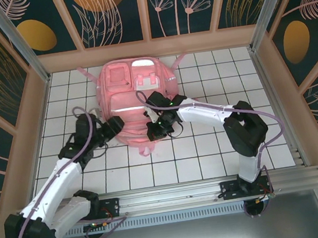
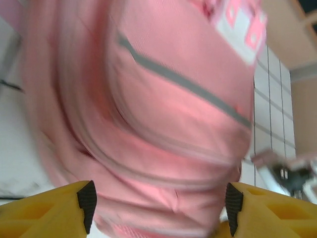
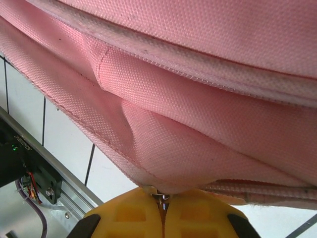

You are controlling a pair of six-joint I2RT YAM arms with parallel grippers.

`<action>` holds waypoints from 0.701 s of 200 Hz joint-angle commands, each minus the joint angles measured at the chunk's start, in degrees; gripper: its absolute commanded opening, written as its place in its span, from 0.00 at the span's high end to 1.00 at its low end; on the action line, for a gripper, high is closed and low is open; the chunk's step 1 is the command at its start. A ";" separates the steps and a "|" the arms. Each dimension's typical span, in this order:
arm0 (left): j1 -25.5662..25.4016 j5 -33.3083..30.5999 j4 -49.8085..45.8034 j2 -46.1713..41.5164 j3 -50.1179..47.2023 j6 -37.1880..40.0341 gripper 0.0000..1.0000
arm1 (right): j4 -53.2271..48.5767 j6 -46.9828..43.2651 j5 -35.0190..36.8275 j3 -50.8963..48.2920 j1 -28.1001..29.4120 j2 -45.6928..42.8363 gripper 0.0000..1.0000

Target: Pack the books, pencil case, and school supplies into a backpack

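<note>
Thing of the task: large soft pink fabric backpack, lying front-up on the white tiled table, at its far middle, straps splayed toward the back wall.
Backpack front: pockets and pale shiny patches face upward in the overhead view; a grey strip runs slantwise across the bulging fabric in the left wrist view.
Left gripper: at the backpack's left flank, arm reaching in from the near-left corner.
Left gripper, state: released. The yellow fingers with black pads stand wide apart in the wrist view, pink fabric bulging in the space between and ahead of them. Nothing is clamped. Contact with the cloth: cannot tell, the picture is blurred.
Right gripper: at the backpack's near edge, just right of its middle, arm bent in from the right.
Right gripper, state: clenched. In its wrist view the two yellow fingers meet, pinching a small metal tab at the lower seam of the backpack.
Fabric above right gripper: drawn into folds and a stitched ridge, hanging over the table tiles.
Surroundings: aluminium rail along the near table edge, carrying both arm bases.
</note>
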 commanded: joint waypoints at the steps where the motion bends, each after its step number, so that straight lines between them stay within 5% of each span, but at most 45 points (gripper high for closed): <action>1: -5.41 -0.84 4.67 3.66 -2.18 -5.08 0.28 | -0.22 0.03 2.49 -2.40 1.29 -1.46 1.00; 28: -8.30 -5.10 7.97 9.03 -2.80 -4.40 0.28 | 3.70 0.68 4.08 -7.64 1.63 -4.72 0.99; 81: -10.65 -8.35 14.45 19.52 -1.49 -1.17 0.42 | 13.48 2.15 14.41 -15.21 3.74 -10.13 0.78; 140: -10.80 -9.88 14.92 20.58 -0.90 -0.49 0.46 | 18.75 4.07 14.69 -19.28 3.42 -14.72 0.76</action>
